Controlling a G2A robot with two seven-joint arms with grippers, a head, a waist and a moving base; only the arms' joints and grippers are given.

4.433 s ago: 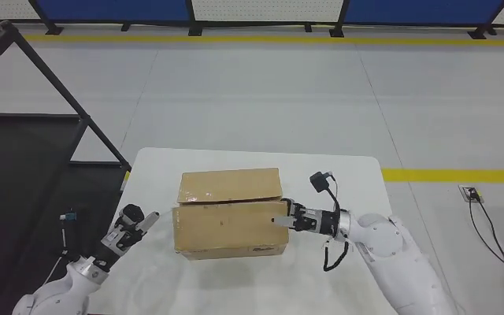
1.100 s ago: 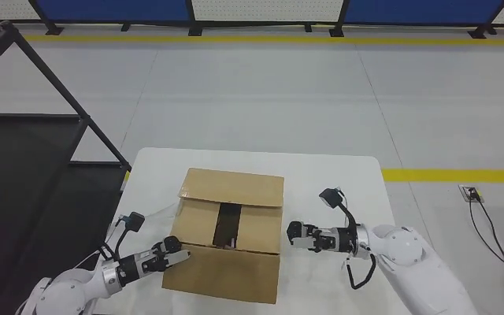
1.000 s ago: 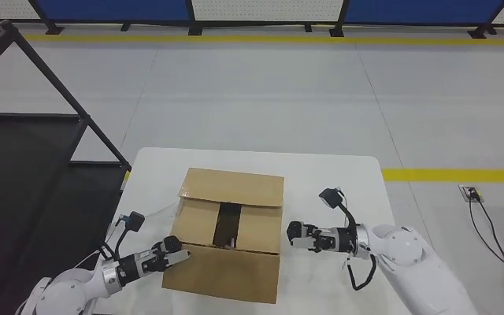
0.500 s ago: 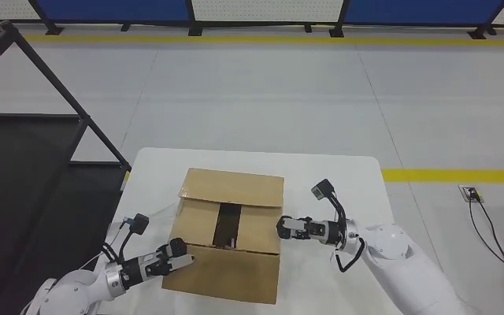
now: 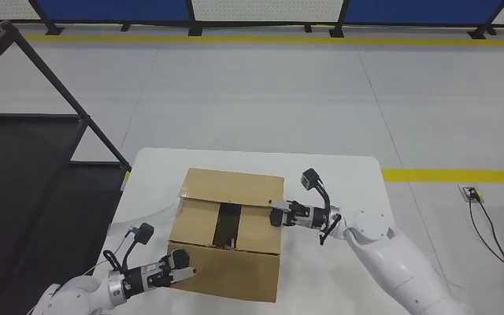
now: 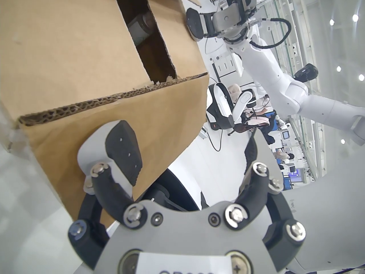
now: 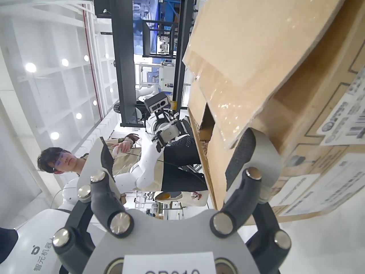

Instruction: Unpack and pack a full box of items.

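Box (image 5: 203, 225), printed labels (image 7: 340, 119) on side

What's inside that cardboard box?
Through the gap between the cardboard box top flaps, one whitish item shows in shadow. The flaps cover everything else, so the rest cannot be seen.

White printed labels (image 7: 339, 121) with barcodes sit on the box's (image 7: 285, 58) side wall, below its raised flap (image 7: 242, 66); their print is too small to read. A white sticker (image 7: 169, 263) on the right gripper's (image 7: 174, 155) base and a like sticker (image 6: 182, 263) on the left gripper's (image 6: 189, 146) base are cut off and unreadable.
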